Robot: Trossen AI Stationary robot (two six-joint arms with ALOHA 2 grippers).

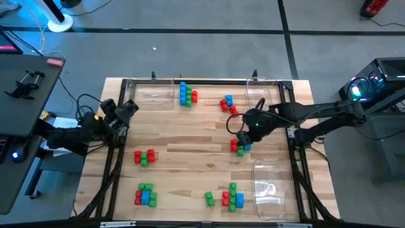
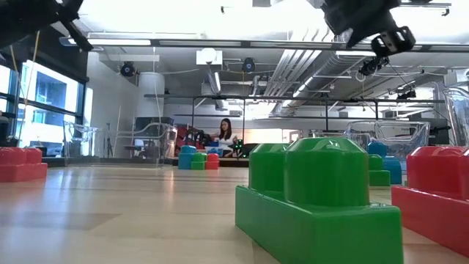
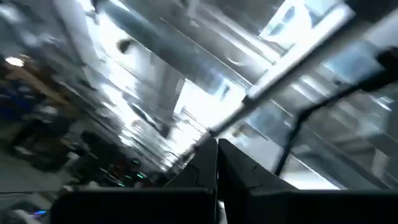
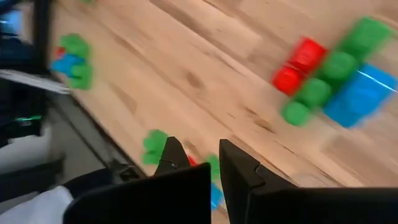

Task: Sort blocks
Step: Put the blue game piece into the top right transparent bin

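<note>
Partly, right pincer (image 1: 242,136) hides red-green-blue blocks (image 1: 240,147) below.

Left arm folded at the table's left edge, left gripper (image 1: 128,106) fingers closed. Right arm extended inward over the table, right gripper (image 1: 243,134) fingers closed.

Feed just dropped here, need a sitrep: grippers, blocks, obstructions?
Right gripper shut above mixed block cluster. Left gripper shut, moving at left edge. Nothing blocking.
</note>
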